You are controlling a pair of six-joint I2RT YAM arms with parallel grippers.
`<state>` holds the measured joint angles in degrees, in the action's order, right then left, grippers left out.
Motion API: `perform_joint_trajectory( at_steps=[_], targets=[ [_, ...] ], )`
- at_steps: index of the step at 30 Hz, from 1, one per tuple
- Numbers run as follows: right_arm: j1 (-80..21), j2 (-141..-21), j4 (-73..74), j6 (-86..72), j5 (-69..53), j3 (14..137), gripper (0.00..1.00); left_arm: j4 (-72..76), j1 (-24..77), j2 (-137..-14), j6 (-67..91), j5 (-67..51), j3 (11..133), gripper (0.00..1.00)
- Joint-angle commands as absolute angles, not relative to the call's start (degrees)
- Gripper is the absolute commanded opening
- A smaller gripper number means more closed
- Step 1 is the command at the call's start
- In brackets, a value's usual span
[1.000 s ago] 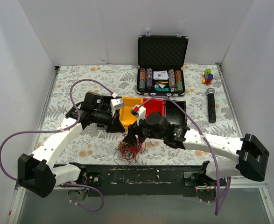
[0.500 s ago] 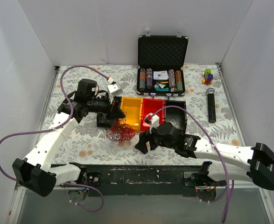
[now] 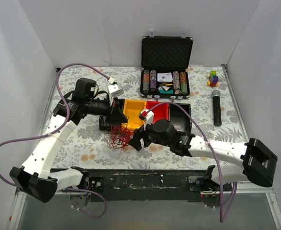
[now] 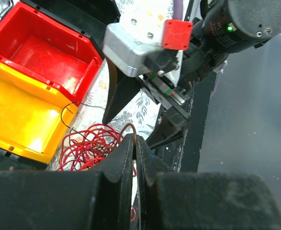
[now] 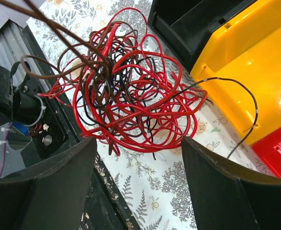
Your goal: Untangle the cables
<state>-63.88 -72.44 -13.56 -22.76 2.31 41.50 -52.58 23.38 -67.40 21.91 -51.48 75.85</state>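
I read no bare tabletop left of the yellow bin point(image 3: 134, 110): not passable. In front of the bin, the cables point(image 3: 117, 140) and right gripper point(image 3: 133, 142) block entry; the left gripper point(image 3: 116, 122) crowds its left wall.

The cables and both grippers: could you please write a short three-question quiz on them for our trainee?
1. True or false: the right gripper is open, its fingers either side of the cables.
2. The strand pinched in the left gripper is: A red, B brown, C black.
3. Fill in: a black strand loops over the rim of the ____ bin.
Key: 1 true; 2 B; 3 yellow.
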Motion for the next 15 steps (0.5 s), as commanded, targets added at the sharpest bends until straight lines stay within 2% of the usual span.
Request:
perform_joint_trajectory(
  at_steps=[1, 10, 15],
  targets=[
    [-64.68, -73.91, -18.54, -23.73, -1.47, 44.73, 0.79, -54.32, 23.55, -65.83, 22.67, -54.75, 77.17, 0.00],
    [-66.88, -72.77, -18.90, -21.01, -0.35, 45.00, 0.79, -53.26, 23.55, -66.18, 22.50, -54.14, 76.47, 0.00],
    [-67.24, -74.97, -19.25, -21.53, 1.85, 44.74, 0.69, -53.26, 23.64, -66.80, 23.90, -55.45, 77.60, 0.00]
  ],
)
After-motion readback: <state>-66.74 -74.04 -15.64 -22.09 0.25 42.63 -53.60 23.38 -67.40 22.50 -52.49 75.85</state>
